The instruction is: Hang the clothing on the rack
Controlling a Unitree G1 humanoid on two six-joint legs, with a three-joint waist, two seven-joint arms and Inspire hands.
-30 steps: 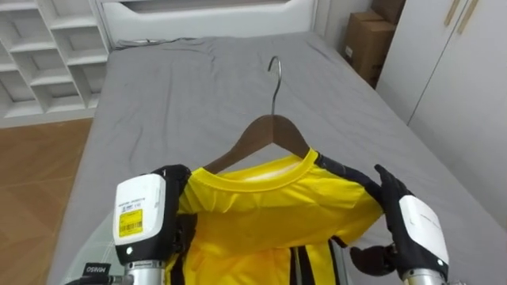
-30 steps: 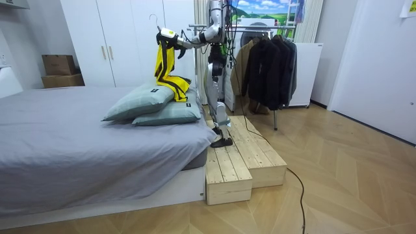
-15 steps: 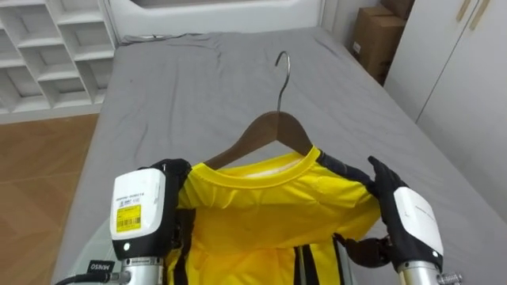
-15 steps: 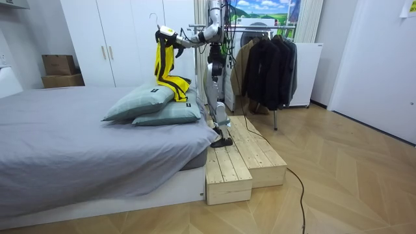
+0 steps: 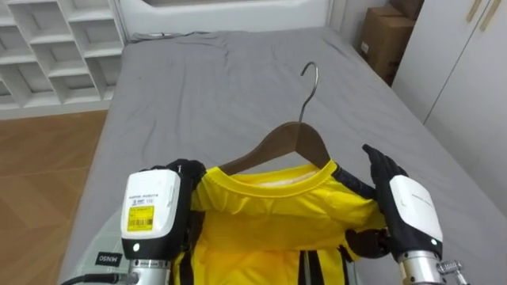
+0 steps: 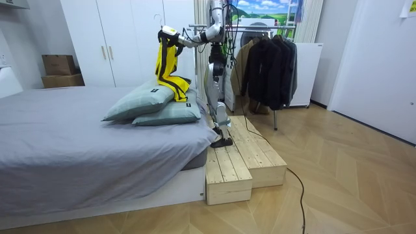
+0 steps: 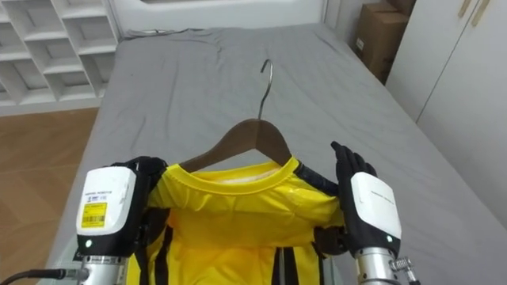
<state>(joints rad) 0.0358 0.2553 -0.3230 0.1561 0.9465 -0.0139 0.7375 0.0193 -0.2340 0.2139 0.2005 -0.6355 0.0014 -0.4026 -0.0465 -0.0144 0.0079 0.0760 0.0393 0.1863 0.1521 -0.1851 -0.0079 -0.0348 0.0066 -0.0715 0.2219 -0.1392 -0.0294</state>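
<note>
Yellow shirt (image 5: 269,218) on a wooden hanger (image 5: 289,141), held up over the grey bed (image 5: 206,87). Left robot hand (image 5: 150,210) curled round its left shoulder. Right robot hand (image 5: 408,207) flat against the right shoulder, fingers straight. White shelves (image 5: 55,47) far left, wood floor (image 5: 40,174) left. Cardboard box (image 5: 386,36) and white wardrobe (image 5: 467,71) right. Robot stands on a wooden platform (image 6: 240,156) beside the pillows (image 6: 153,104).

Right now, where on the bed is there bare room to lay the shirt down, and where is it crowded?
The grey sheet is bare beyond the hanger, edge to edge. Crowded close in: the yellow shirt hangs between the left hand and right hand, with stacked pillows under it in the room view.
</note>
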